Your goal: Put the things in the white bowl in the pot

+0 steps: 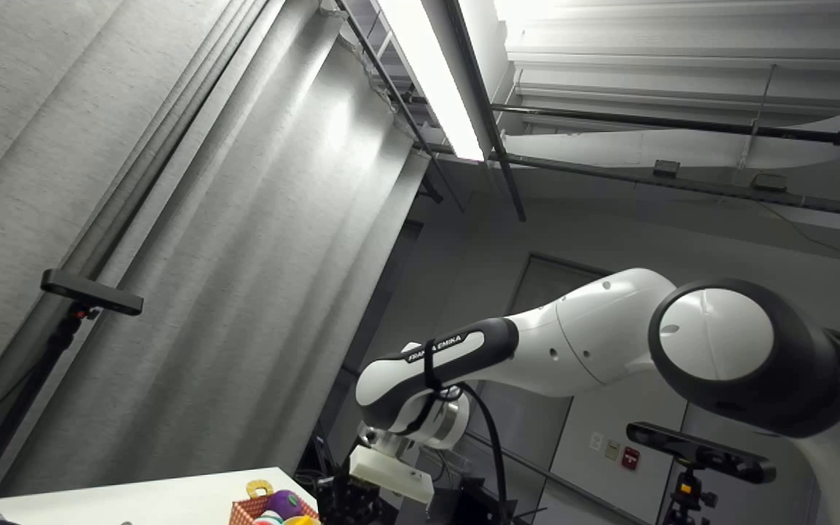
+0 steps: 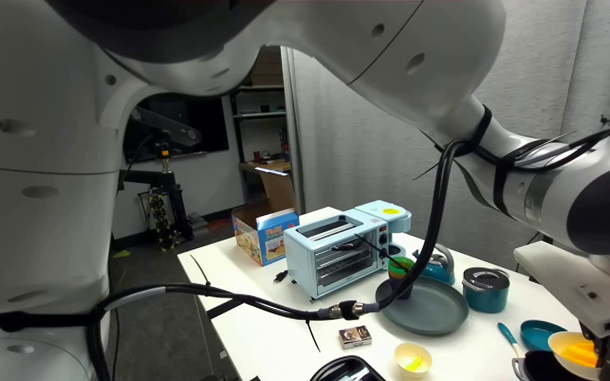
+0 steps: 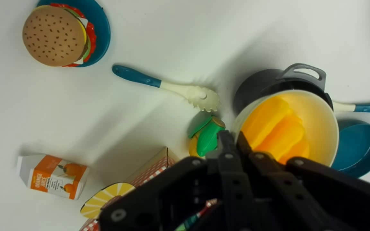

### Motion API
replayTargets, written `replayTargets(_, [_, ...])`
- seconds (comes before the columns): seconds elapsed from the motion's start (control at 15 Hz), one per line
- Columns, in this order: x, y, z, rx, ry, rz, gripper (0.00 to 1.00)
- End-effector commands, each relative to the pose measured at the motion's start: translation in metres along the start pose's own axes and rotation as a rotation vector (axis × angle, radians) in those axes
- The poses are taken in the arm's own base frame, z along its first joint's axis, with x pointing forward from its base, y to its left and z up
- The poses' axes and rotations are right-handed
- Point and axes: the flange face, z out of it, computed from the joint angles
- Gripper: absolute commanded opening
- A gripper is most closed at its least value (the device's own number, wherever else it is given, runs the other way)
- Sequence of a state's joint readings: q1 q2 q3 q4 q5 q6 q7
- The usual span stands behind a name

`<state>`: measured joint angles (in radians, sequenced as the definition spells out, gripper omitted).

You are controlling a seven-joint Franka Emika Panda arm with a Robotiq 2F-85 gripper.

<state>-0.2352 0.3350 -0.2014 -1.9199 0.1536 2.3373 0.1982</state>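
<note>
The robot's black gripper (image 3: 235, 137) pinches the edge of a round, creamy white bowl (image 3: 321, 130), with its two dark fingers (image 3: 226, 144) squeezed together on the rim. Smooth, yellow-orange toy pieces (image 3: 273, 128) are inside the bowl. The bowl is up over part of a round, dark grey pot (image 3: 256, 88) with a light grey loop handle (image 3: 316, 73). It is hard to tell if the bowl touches the pot. Just beside the bowl is a shiny green and yellow toy (image 3: 209, 138), and near that lies a spoon (image 3: 172, 89) with a blue handle and a cream, toothed end. A round teal pan (image 3: 358, 150) is partly hidden by the bowl. Farther off, a toy burger (image 3: 55, 37) with a brown, seedy bun is on a round teal dish (image 3: 103, 32), and an orange and white juice carton (image 3: 56, 178) lies on its side. In an exterior view, a light blue toaster oven (image 2: 329, 256) stands well apart from the bowl.
</note>
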Motion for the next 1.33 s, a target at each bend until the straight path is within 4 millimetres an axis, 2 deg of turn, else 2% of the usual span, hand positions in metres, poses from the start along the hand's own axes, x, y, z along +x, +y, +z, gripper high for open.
replayTargets(0.0, [0.013, 0.002, -0.008, 0.006, -0.051, -0.014, 0.01])
replayTargets(0.47, [0.021, 0.000, -0.010, 0.026, -0.065, 0.018, 0.01])
replayTargets(0.53, [0.013, 0.001, -0.007, -0.006, -0.052, -0.005, 0.04])
replayTargets(0.93, [0.015, 0.000, -0.006, 0.002, -0.053, 0.002, 0.04])
replayTargets(1.0, [0.015, -0.001, -0.006, 0.002, -0.052, 0.002, 0.01])
replayTargets(1.27, [0.018, -0.002, 0.004, -0.029, -0.057, -0.010, 0.01])
